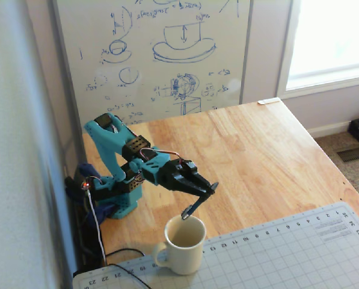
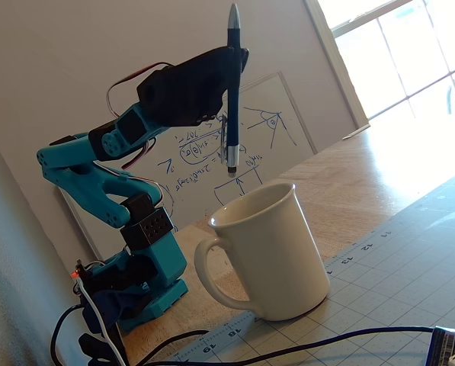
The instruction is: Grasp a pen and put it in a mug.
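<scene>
1. High fixed view: the mug (image 1: 183, 244) stands upright on the tabletop (image 1: 257, 156), at the far edge of a grey gridded cutting mat (image 1: 275, 253). Its handle points left in this view.
2. Same view: the teal arm (image 1: 116, 162) is based behind and to the left of the mug and reaches toward it. The black gripper (image 1: 206, 189) hangs above the mug's far rim.
3. Same view: the fingers are clenched on the pen (image 1: 194, 205). The pen slants down from them, and its lower end sits just above the mug's opening, not inside it.
4. Same view: a whiteboard (image 1: 161, 54) with blue sketches leans on the wall behind the arm, well beyond the mug.
5. Low fixed view: the mug (image 2: 273, 255) fills the foreground, handle to the left, standing at the mat's ruled edge (image 2: 395, 267).
6. Same view: the gripper (image 2: 233, 65) is high above the mug, its fingers grasping the pen (image 2: 232, 99) near the pen's upper part.
7. Same view: the pen hangs nearly upright, silvery tip down, the tip clear of the mug's rim with a visible gap.
8. Same view: a black cable (image 2: 288, 347) runs across the mat in front of the mug.
</scene>
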You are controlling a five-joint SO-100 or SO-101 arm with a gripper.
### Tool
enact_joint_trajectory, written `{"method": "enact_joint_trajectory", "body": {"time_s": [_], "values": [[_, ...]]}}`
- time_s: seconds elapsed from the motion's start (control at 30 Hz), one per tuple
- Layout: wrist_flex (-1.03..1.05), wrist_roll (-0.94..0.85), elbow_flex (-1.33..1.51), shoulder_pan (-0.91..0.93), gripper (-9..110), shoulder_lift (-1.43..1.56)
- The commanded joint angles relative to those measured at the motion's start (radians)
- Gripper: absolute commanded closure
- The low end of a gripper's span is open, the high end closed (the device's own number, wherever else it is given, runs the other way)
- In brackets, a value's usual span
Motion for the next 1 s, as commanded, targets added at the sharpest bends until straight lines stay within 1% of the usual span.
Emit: {"method": "enact_joint_trajectory", "body": {"time_s": [0.0, 0.13, 0.6, 0.97], "values": [[-0.137, -0.012, -0.012, -0.006, 100, -0.043], [-0.179, -0.014, 0.032, -0.006, 100, -0.084], [-0.181, -0.015, 0.198, -0.006, 100, -0.089], [-0.187, -0.018, 0.196, 0.005, 100, -0.087]]}}
